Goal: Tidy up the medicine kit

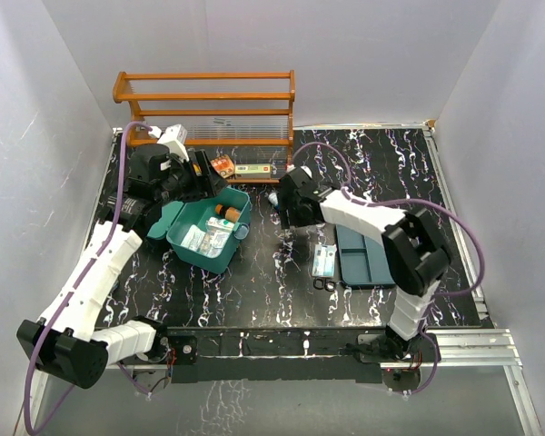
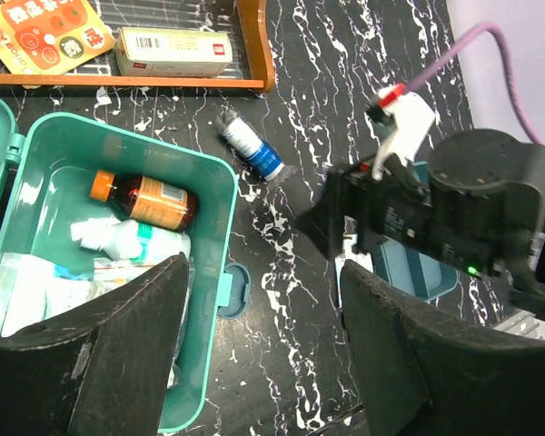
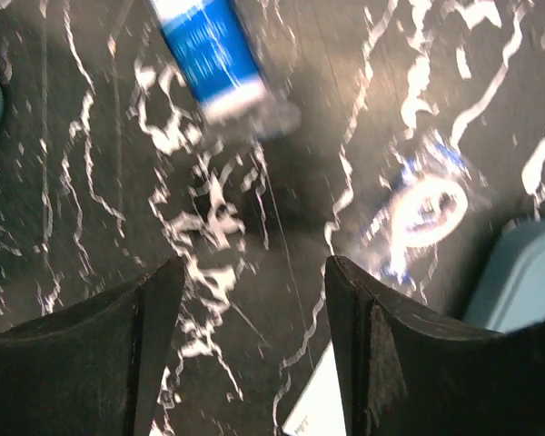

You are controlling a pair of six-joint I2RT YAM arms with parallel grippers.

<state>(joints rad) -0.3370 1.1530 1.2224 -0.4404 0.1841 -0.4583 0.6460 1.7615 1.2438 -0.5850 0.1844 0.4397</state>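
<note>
Left gripper (image 2: 263, 265) and right gripper (image 3: 254, 265) are spread, nothing pinched. Kit (image 2: 225, 227) is sat partly under the left jaws. Tube (image 3: 204, 54), ahead-left of right jaws, should be centred first tbh.

The top view was bright and even. Soft light came from above, and the white walls (image 1: 64, 100) looked pale grey. The arms left only faint shadows on the shiny black table (image 1: 254, 291). The left wrist view was sharp in the middle, but the close fingers (image 2: 91, 363) of the left gripper (image 2: 262, 268) were dark and a little fuzzy. The right wrist view was dim and smeared. The blue tube (image 3: 204, 50) there looked blurry.
</note>
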